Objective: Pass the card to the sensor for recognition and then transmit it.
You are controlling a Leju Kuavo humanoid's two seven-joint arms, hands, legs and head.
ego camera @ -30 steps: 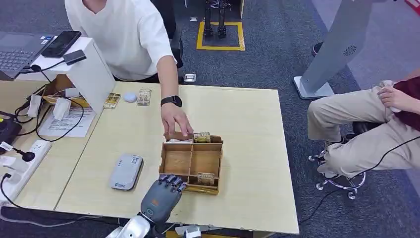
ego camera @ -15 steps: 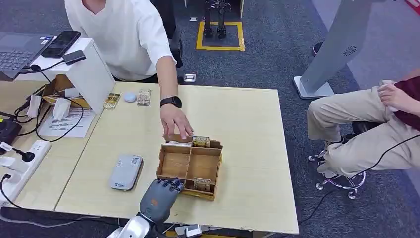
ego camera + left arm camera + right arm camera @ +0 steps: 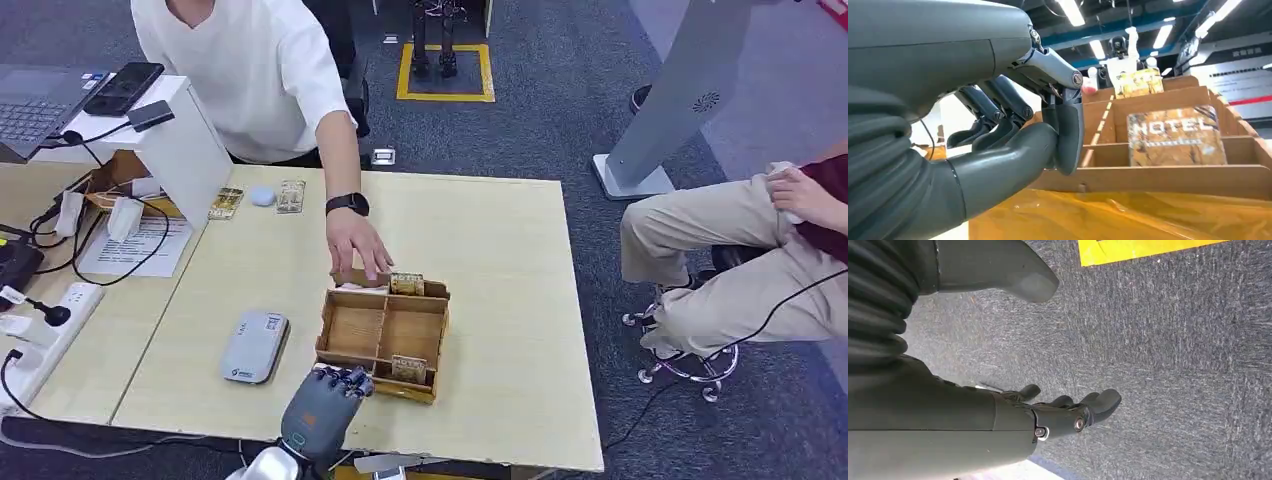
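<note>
Table [image 3: 500,230]: person's hand [image 3: 357,246] touching wooden tray [image 3: 384,335].
Sensor [image 3: 254,346]: beside tray, unused.
Card [image 3: 1175,135]: upright in near compartment, ungrasped.
Left hand [image 3: 322,405]: at tray edge, fingers curled, empty.
Right hand [image 3: 1068,412]: hanging over the floor, loosely open, empty.
Progress: nothing done.

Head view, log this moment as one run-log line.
left robot hand: at wooden tray near edge, fingers curled, empty | card: upright in tray | person's hand: on tray far side | right robot hand: hanging, empty

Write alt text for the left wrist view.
The robot's left hand, fingers curled with nothing in them, sits just before a wooden divided tray. A card printed HOTEL stands upright in the near compartment.
</note>
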